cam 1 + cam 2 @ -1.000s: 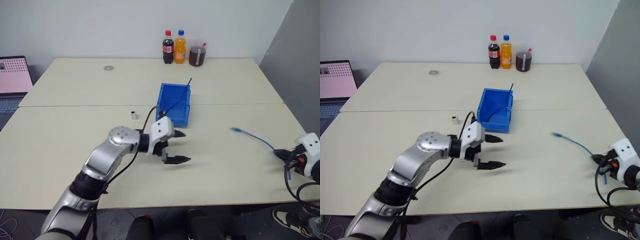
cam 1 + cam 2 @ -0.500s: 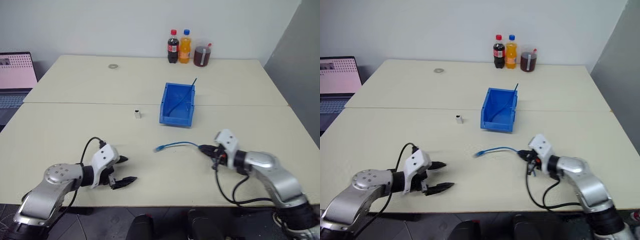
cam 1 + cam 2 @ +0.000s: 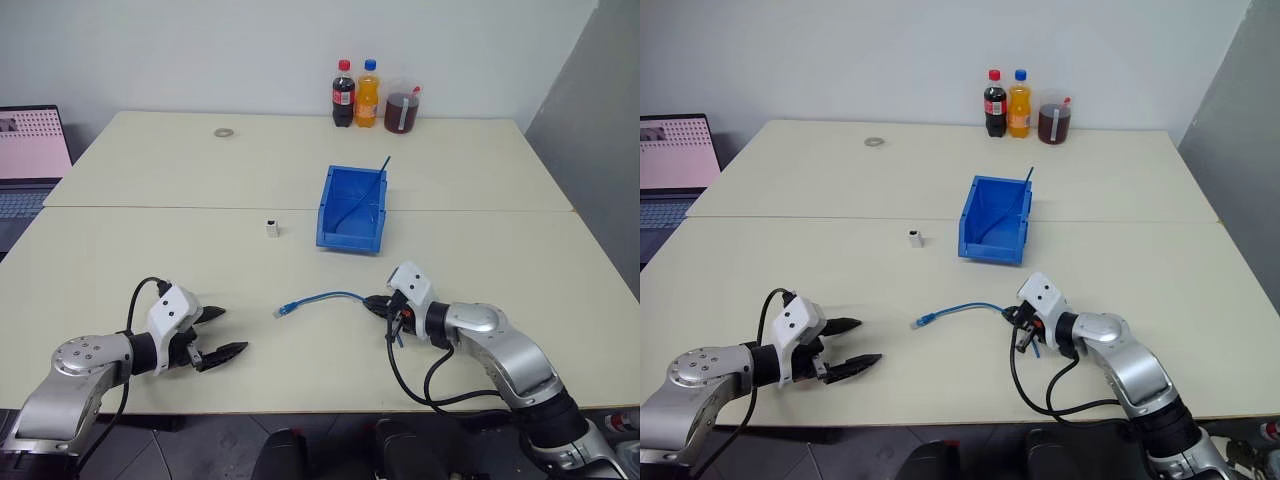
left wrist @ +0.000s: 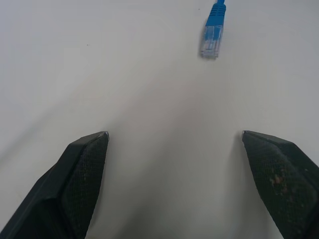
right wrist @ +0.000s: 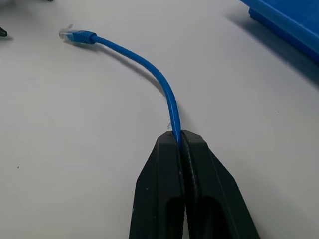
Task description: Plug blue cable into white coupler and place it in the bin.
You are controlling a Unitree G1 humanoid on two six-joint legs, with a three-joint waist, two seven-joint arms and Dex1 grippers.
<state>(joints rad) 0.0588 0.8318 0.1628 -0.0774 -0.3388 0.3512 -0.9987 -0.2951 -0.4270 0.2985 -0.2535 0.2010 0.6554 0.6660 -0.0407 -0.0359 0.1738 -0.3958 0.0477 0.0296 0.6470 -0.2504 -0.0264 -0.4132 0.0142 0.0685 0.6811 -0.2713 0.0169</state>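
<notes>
The blue cable lies curved on the table in front of the bin, its clear plug pointing left. My right gripper is shut on the cable's right end, low over the table. The white coupler stands alone on the table, left of the bin. My left gripper hovers open near the front left, its fingers spread wide with nothing between them, facing the plug from a short distance.
A darker blue cable sticks out of the bin. Two bottles and a jar stand at the far edge. A small ring lies far left, and a laptop sits at the left edge.
My right gripper has carried the blue cable from the right edge leftward to the middle front. My left gripper has swung from in front of the bin back to the front left, still open.
</notes>
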